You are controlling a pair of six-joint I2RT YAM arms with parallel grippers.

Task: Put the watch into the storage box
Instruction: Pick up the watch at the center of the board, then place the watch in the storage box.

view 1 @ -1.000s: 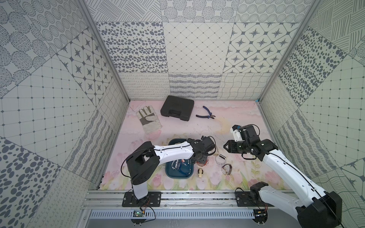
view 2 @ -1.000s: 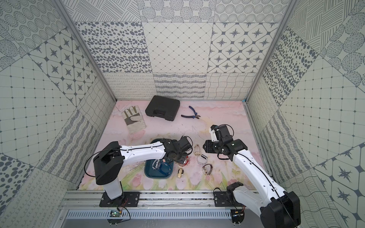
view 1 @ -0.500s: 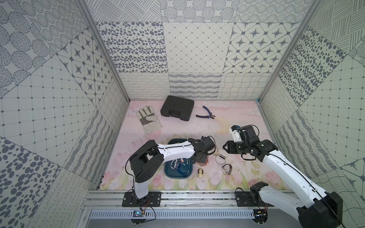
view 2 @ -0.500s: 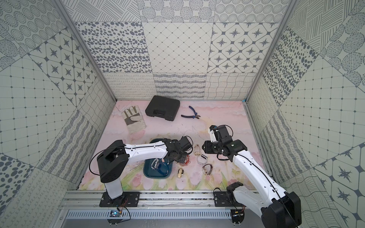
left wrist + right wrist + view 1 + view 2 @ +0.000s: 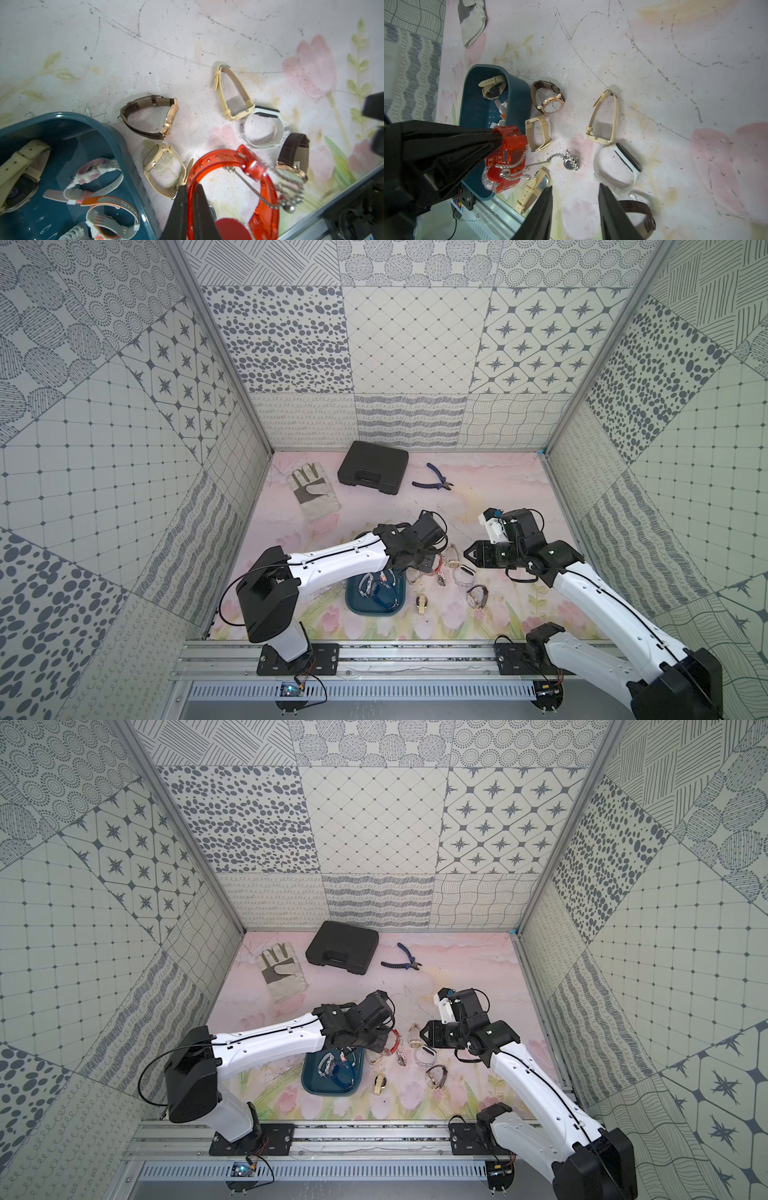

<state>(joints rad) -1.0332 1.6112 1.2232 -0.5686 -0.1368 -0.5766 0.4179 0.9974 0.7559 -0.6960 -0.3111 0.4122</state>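
Evidently the left gripper (image 5: 190, 187) is clamped on the strap of the translucent red plastic watch (image 5: 218, 158), just beside the shallow dark teal plastic storage box (image 5: 116, 133), for carrying in; a silver chain (image 5: 249, 185) snags it. The right gripper (image 5: 575, 186) hangs half-open, empty.

storage box (image 5: 360, 608): watches (image 5: 376, 587) inside | loose watches (image 5: 476, 596): right of it | case (image 5: 372, 467): behind

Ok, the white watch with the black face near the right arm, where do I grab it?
Grip the white watch by its plain strap, opposite the black face, coming straight down. It lies flat as a closed ring, so one of the fingers can probably drop inside and one outside. The open right gripper hangs close by it.
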